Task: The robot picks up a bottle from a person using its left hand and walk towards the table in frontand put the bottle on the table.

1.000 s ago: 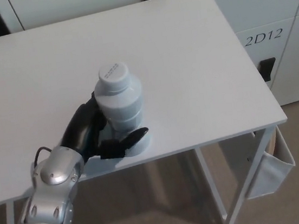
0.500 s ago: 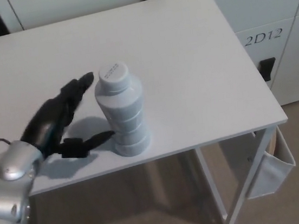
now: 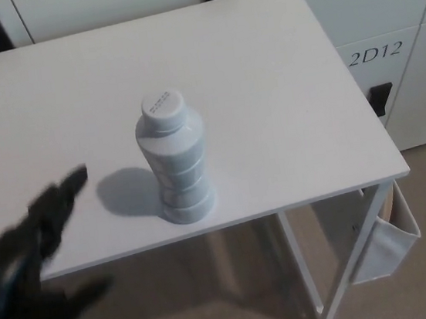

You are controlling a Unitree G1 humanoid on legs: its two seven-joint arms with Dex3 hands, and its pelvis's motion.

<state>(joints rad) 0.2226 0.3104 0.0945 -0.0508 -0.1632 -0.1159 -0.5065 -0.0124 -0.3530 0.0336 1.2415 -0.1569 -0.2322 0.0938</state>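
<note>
Head view.

Asker: Where is the bottle?

Describer: A pale grey, ribbed bottle (image 3: 175,164) with a white cap stands upright on the white desk (image 3: 264,67). It is near the front edge, toward 5 o'clock from the desk's middle. Its shadow lies at its 9 o'clock.

Asker: And the robot's hand?

Describer: The left hand (image 3: 33,244) is motion-blurred, at 8 o'clock from the bottle and well apart from it, overlapping the desk's front edge. Its black fingers (image 3: 68,183) are spread and hold nothing.

Asker: What surrounds the desk?

Describer: White cabinets (image 3: 382,14) stand behind it. One at 3 o'clock carries the label "2D12" (image 3: 375,52). A white fabric pouch (image 3: 383,244) hangs by the desk's leg at 4 o'clock.
</note>
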